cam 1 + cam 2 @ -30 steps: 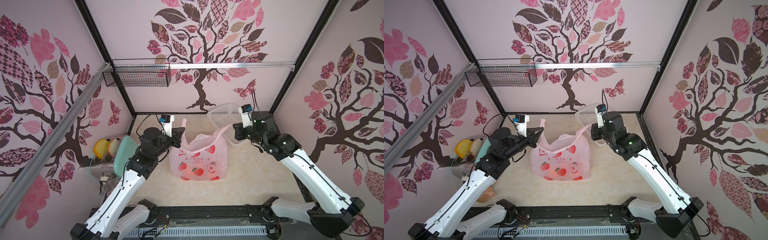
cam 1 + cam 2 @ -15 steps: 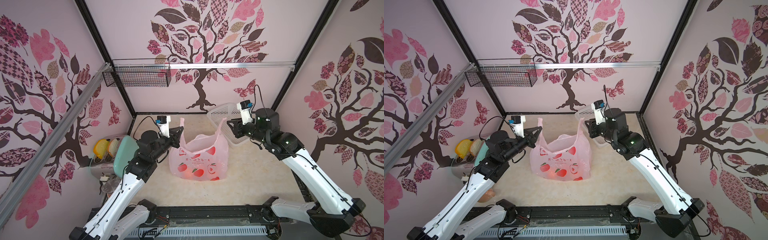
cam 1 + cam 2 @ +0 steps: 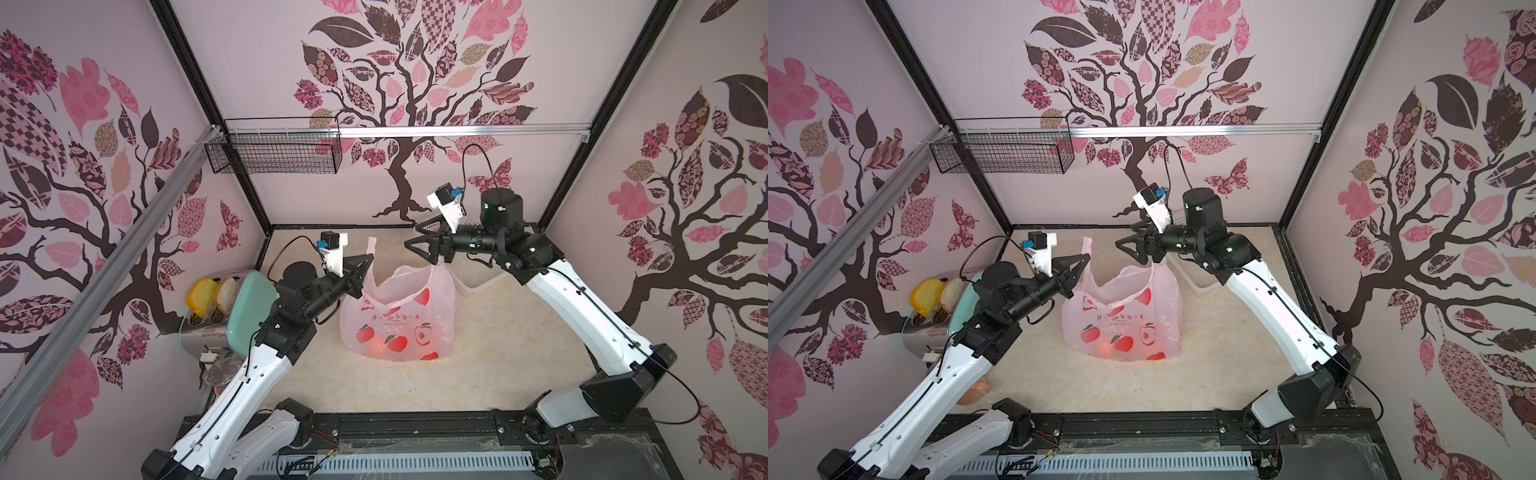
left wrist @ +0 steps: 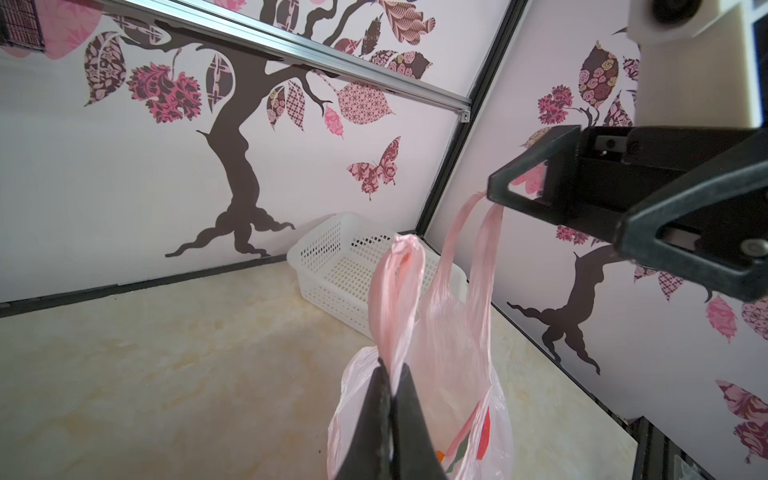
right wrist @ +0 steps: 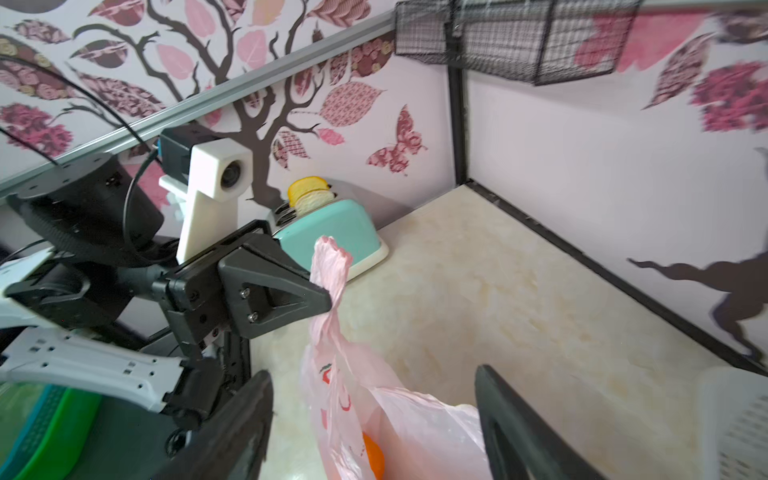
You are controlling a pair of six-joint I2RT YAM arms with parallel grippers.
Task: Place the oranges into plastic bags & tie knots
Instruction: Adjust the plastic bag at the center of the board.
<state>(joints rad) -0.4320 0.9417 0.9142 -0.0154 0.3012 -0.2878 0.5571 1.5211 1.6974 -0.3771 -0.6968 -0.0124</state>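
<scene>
The right gripper (image 3: 411, 237) has let go and is wide apart. The left gripper (image 3: 369, 258) still pinches a handle (image 3: 370, 248) of the pink bag (image 3: 395, 324).

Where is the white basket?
In a top view, the white basket sits in the far right corner, under the right arm, behind the pink bag.

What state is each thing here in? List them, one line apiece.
pink plastic bag: upright on the table, mouth open, handles untied.
oranges: inside the bag.
left gripper: shut on one handle, holding it up.
right gripper: open, other handle reaching one finger.
white perforated basket: upright, nothing seen inside.
mint toaster: two slices standing in its slots.
</scene>
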